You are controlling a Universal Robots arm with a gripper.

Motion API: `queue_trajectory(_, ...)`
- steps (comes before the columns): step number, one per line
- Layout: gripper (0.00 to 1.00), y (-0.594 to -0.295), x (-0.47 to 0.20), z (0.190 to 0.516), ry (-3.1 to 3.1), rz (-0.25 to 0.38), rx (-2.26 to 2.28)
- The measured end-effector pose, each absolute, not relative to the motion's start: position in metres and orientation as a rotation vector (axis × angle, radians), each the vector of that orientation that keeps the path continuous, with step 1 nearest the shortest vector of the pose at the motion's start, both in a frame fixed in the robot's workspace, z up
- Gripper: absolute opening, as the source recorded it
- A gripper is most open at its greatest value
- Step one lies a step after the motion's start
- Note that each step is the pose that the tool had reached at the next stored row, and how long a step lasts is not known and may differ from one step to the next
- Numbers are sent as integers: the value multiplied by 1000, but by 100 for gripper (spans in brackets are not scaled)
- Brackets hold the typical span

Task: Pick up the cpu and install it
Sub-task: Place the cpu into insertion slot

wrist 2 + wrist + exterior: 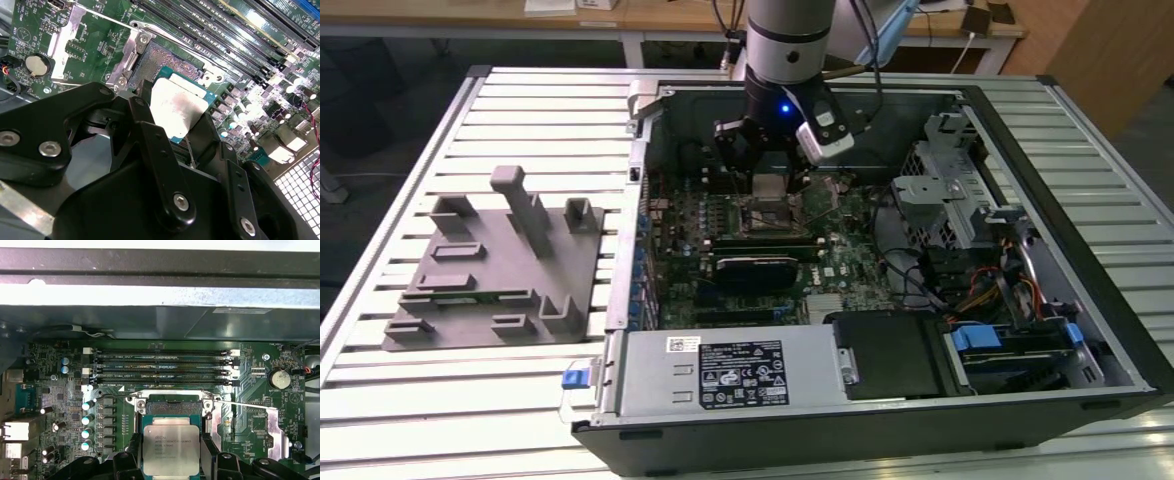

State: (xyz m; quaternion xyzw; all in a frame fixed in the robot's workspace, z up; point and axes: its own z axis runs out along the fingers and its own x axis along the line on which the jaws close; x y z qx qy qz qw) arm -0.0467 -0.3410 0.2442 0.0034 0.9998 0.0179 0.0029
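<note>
Grip state: gripper (770,182) closed on the cpu (167,450). Two black fingers (206,456) press on opposite edges, and no gap shows at either edge in the first wrist view. Silvery top faces the cameras in both wrist views.

Key relation is cpu vs socket (172,402).
- Exterior view: gripper w/ cpu sits at upper centre of the frame, inside the open case (881,440). It is directly over the socket (767,213) on the motherboard (841,265).
- Second wrist view: cpu (177,107) overlaps the near part of the socket (162,62) and looks tilted a little vs the board.
- Judged above the socket or just at it, not seated flat. Contact w/ socket: can't tell.

Axis: cpu approx square, so no real long axis. Its edges run approx parallel to the socket frame in the first wrist view, so rotation looks about right. Load plate (280,432) is swung open beside the socket, apart from the cpu. Memory slots (160,367) lie beyond the socket.

Arm pose: one arm only. It enters at top centre of the exterior view, wrist approx vertical, fingers pointing down into the case. Grey tray (494,265) sits centre left of that frame on the slatted table (547,130), well apart from the gripper.
</note>
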Motion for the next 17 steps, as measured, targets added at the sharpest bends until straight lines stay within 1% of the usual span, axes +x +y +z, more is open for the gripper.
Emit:
queue_trajectory(8, 54, -341, -47, 244, 3135, 56, 15)
queue_trajectory(17, 54, -341, -47, 244, 3132, 56, 119)
